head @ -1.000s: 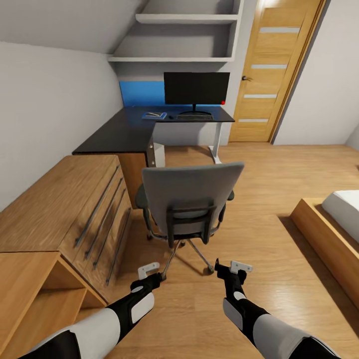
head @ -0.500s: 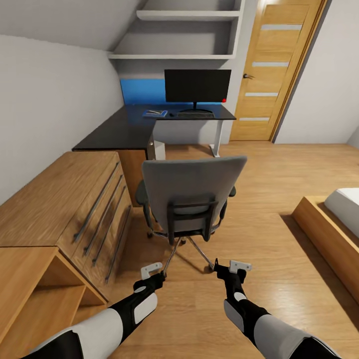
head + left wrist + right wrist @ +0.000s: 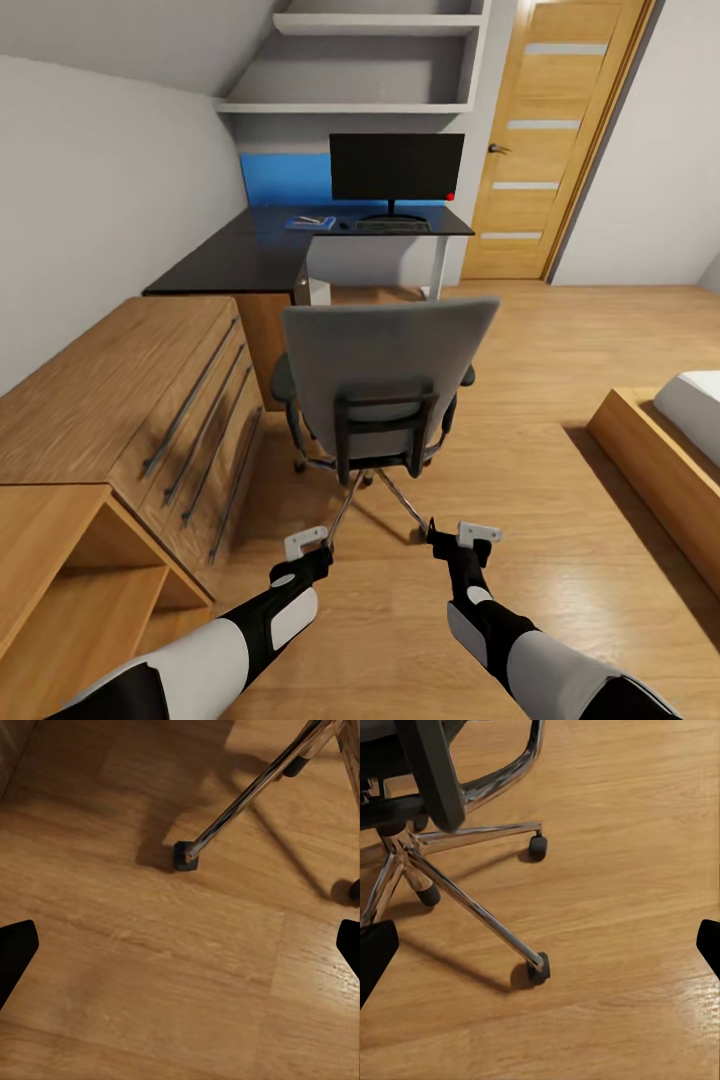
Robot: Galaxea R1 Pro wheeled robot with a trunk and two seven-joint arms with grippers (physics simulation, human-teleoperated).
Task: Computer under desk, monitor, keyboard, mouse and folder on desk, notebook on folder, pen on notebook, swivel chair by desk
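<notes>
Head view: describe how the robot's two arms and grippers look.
Both arms have glossy white shells at the upper forearms and black jointed wrists with a white panel inset. The left gripper and right gripper are black with pale grey-white plate-like jaws. No cables or markings are visible.

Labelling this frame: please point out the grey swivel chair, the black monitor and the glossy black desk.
Grey upholstered swivel chair point(image 3: 385, 360): head view, backrest.
Wide black flat monitor point(image 3: 396, 165): head view, screen centre.
Glossy black L-shaped desk point(image 3: 240, 262): head view, bare top.

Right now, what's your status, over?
Both hands open, empty: left hand, right hand. Swivel chair dead ahead, back towards me. Desk beyond it; chair blocks the way.
</notes>
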